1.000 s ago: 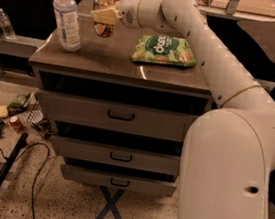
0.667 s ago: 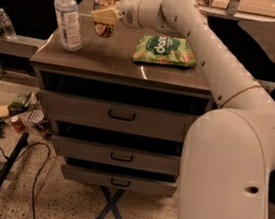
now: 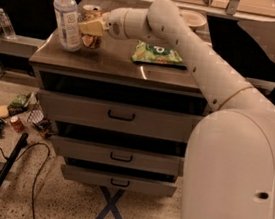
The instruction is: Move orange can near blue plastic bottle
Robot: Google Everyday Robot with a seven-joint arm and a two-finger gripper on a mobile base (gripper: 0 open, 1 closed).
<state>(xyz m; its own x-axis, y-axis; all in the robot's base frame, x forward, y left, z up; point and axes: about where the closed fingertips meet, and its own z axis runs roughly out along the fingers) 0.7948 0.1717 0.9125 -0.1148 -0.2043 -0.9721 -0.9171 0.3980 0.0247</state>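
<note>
The orange can [image 3: 89, 39] is on the top of the drawer cabinet [image 3: 108, 65], right beside the tall blue plastic bottle [image 3: 66, 19] and on its right. The bottle stands upright at the cabinet's left edge, with a white cap. My gripper [image 3: 92, 26] reaches in from the right, and its yellowish fingers [image 3: 94, 25] are closed around the upper half of the can. Only the can's silver top rim and lower part show. I cannot tell whether the can touches the bottle.
A green chip bag [image 3: 159, 54] lies at mid-top, right of the can. A white bowl [image 3: 193, 19] sits at the back. A small clear bottle [image 3: 6, 24] stands on a shelf at left. Litter [image 3: 18, 116] and a black stick [image 3: 3, 174] lie on the floor.
My gripper has carried the orange can to the left, closing the gap to the blue plastic bottle. The bottle and the chip bag have not moved.
</note>
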